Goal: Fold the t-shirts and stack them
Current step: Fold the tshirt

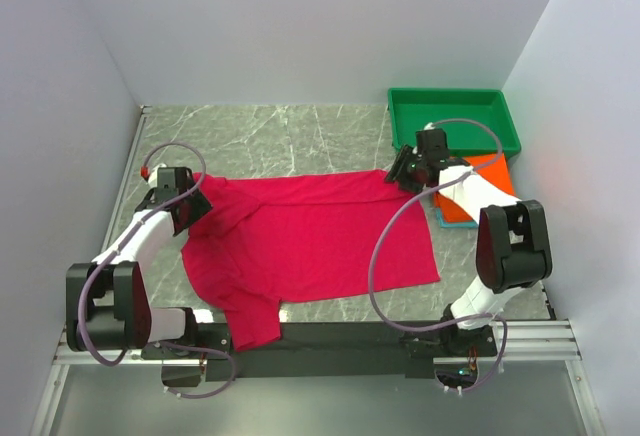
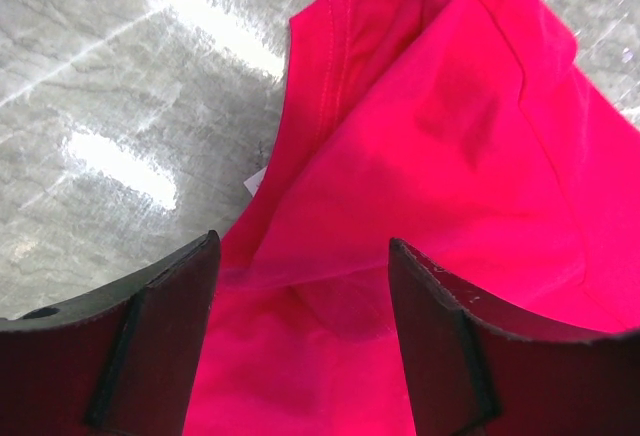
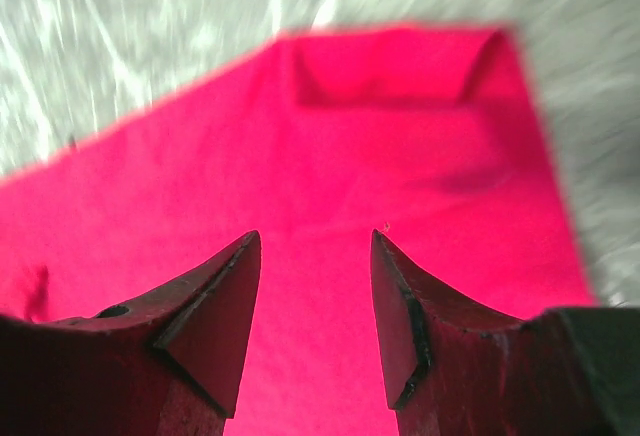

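Left wrist: your left gripper stands with its fingers spread, straddling a raised fold of the crimson-pink shirt, with nothing clamped. Your right gripper likewise hangs unclenched over flat cloth, and that view is blurred. From above, the shirt lies spread on the marble table between both arms, one sleeve trailing toward the near edge. The green tray sits in the far right corner, its green floor showing. Just in front of it, a folded orange shirt is mostly hidden under your right arm, and a teal edge peeks out from beneath.
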### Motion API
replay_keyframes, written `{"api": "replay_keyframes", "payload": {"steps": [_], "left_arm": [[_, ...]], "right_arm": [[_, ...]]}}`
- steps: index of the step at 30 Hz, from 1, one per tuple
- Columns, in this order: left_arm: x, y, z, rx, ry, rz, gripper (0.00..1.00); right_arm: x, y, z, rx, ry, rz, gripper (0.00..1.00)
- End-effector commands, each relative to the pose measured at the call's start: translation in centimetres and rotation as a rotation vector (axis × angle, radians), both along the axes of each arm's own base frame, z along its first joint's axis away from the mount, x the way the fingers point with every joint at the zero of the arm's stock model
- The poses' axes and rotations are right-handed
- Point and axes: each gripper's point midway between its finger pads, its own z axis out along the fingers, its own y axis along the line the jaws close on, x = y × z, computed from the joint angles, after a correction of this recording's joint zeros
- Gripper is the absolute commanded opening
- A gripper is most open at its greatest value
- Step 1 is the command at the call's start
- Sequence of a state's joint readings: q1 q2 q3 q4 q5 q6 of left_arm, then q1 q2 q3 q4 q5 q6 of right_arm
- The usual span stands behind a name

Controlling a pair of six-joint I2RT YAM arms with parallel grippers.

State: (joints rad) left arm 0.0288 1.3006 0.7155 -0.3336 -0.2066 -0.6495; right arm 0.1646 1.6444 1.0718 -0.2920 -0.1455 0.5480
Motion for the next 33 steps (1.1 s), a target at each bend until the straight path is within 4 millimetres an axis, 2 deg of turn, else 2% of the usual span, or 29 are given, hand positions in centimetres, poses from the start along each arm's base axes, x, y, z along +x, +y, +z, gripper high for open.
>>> {"api": "replay_keyframes", "payload": {"steps": [1,4,6,10,13,14,15,17,20,25,33], "left_arm": [[-0.2,-0.3,0.0,-0.020,-0.007,-0.009,0.72],[-0.3,-0.6,0.3,-0.033,-0.020,-0.017,0.65],[-0.5,-0.8,0.4,-0.038,-0.022,-0.020,0.58],[-0.6,-1.1,1.1,-0.053,-0.049,-0.029,0.41],[-0.5,-1.5,1.8,-0.074,-0.071,-0.035,0.29],[-0.5,-1.6,2.0,-0.082,-0.075,-0.040,0.22],[-0.4,-1.8,2.3,-0.090,-0.082,-0.038,0.19],[-0.2,-2.0,3.3,-0.106,-0.111,-0.040,0.12],[0.1,-2.8,4.6,-0.150,-0.149,-0.048,0.07],[0.3,-4.1,6.3,-0.229,-0.190,-0.065,0.06],[-0.2,-5.0,7.2,-0.309,-0.229,-0.031,0.01]], "right_arm": [[2.6,-2.4,0.9,0.016,-0.086,-0.129,0.55],[3.2,-4.1,0.0,0.025,-0.061,-0.192,0.55],[3.3,-5.5,-0.6,0.011,-0.047,-0.254,0.55],[2.8,-7.2,-1.7,0.014,-0.027,-0.318,0.55],[2.3,-6.8,-2.8,0.050,-0.005,-0.300,0.56],[2.2,-6.6,-3.0,0.059,-0.002,-0.292,0.55],[2.4,-6.4,-3.0,0.070,-0.014,-0.283,0.55],[2.0,-6.9,-3.5,0.100,-0.009,-0.287,0.55],[1.8,-6.7,-4.2,0.130,-0.007,-0.282,0.54],[1.6,-6.5,-5.0,0.154,-0.001,-0.277,0.50],[2.6,-6.4,-4.8,0.164,-0.029,-0.267,0.43]]}}
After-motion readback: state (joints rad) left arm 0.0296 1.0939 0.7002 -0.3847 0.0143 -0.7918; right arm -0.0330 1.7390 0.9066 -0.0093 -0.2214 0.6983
